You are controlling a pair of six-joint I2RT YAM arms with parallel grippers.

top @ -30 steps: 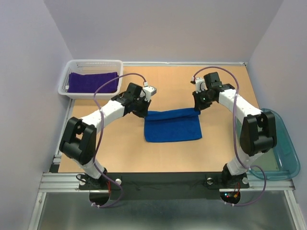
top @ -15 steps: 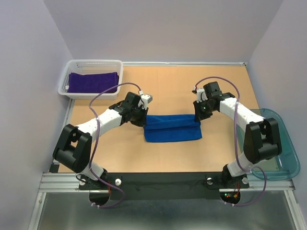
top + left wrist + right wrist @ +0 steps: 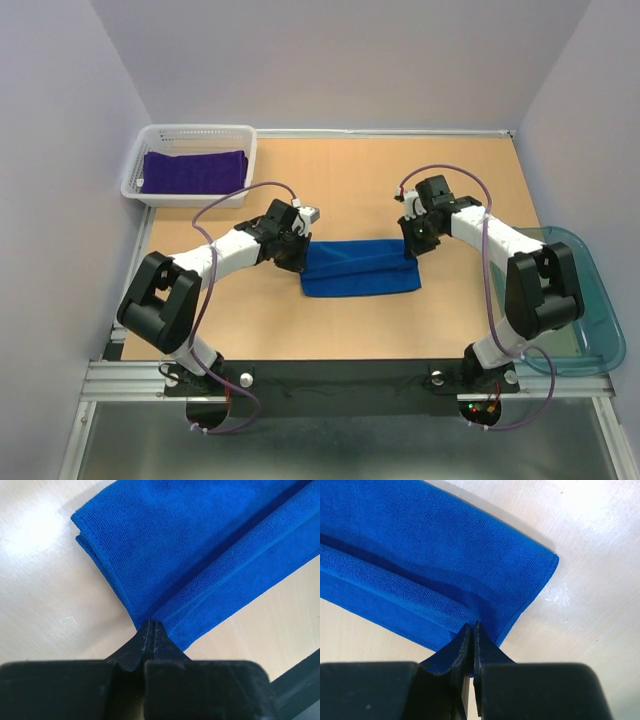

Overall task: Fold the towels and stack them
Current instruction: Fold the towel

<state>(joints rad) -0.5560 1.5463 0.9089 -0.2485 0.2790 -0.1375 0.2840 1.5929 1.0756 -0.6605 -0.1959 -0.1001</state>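
A bright blue towel [image 3: 360, 268] lies folded over in the middle of the table. My left gripper [image 3: 297, 257] is shut on its left end, pinching the raised fold [image 3: 210, 587] at the tips. My right gripper [image 3: 410, 246] is shut on the right end, where the towel [image 3: 430, 575] bunches between the fingers. A dark purple towel [image 3: 194, 170] lies flat in the white basket [image 3: 190, 131] at the back left. No rust-brown towel is in view.
A clear teal tub [image 3: 590, 320] stands at the right edge beside the right arm's base. The basket sits against the left wall. Bare wooden tabletop [image 3: 350, 180] shows behind and in front of the blue towel.
Both grippers have carried the far edge of the blue towel toward the near side, so the cloth now lies as a narrower doubled band. The arms have lowered toward the table.
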